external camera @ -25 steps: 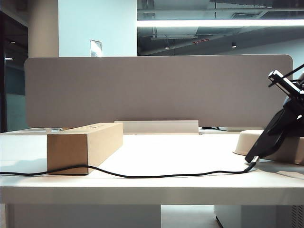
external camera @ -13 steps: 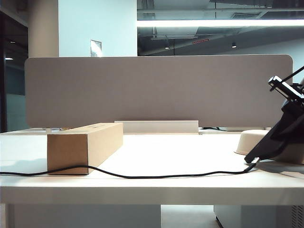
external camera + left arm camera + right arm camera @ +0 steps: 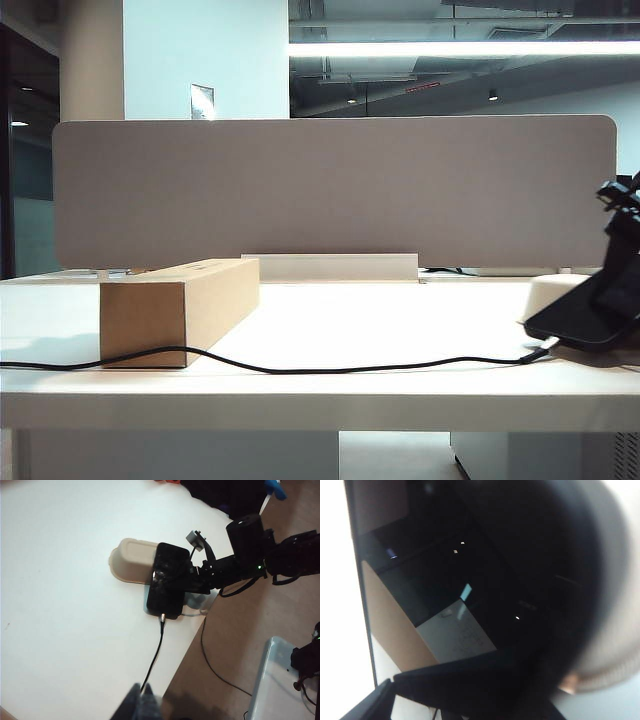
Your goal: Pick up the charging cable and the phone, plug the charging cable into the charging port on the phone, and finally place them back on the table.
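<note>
Brown cardboard box (image 3: 180, 310) sits on the left of the white table (image 3: 320, 395), lying long-ways with its near end toward us, and the grey fabric divider panel (image 3: 330, 190) stands across the far edge behind it. Running past the box's near corner goes the black charging cable (image 3: 300, 368), snaking along the tabletop toward the right, close to the front edge. The left gripper (image 3: 142, 705) hovers above the table's near edge, its fingers pressed together with nothing visibly between them, and in its wrist view the cable passes right beneath its tip. Follow the cord rightward and its plug end meets the near short end of the phone (image 3: 585, 322); in the left wrist view the cable's tip sits right at that end edge of the phone (image 3: 166, 587), though whether it is seated in the charging port is too small to tell. The phone lies low at the right, tilted only slightly, its far part over the cream shallow tray (image 3: 132, 560) beside it. Over on the far right, the right gripper (image 3: 625, 250) is down at the phone; its own camera is filled by the dark glossy screen (image 3: 445, 580), and its fingers are apart.
</note>
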Tool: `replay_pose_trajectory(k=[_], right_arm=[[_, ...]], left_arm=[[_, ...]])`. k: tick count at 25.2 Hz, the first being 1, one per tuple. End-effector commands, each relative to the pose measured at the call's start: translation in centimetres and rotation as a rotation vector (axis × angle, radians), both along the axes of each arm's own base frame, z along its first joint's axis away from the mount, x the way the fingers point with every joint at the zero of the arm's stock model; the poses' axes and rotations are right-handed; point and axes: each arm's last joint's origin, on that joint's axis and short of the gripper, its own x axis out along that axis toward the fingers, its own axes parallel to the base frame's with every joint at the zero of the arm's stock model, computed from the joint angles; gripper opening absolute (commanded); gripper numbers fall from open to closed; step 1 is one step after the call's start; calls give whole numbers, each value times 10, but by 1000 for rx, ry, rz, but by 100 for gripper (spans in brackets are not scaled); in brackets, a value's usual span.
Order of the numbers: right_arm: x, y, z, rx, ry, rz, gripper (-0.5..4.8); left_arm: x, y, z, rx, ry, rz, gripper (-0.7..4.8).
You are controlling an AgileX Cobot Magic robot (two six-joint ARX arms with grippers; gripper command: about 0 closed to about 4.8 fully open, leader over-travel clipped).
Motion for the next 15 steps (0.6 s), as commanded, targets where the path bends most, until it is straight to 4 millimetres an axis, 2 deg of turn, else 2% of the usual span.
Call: replay_pose_trajectory(k=[1,7,15], right_arm=[[-11,-6,5,6,40,-5,379],[-22,-4,35,10,-72,23,379],[-48,-3,49,-118,-25,67,378]], left_arm=[[-2,0,3,-5,-16,-5,-6],[-3,1,3,-5,-15,-5,-6],[-18,8,10,57,-63,36,-6]])
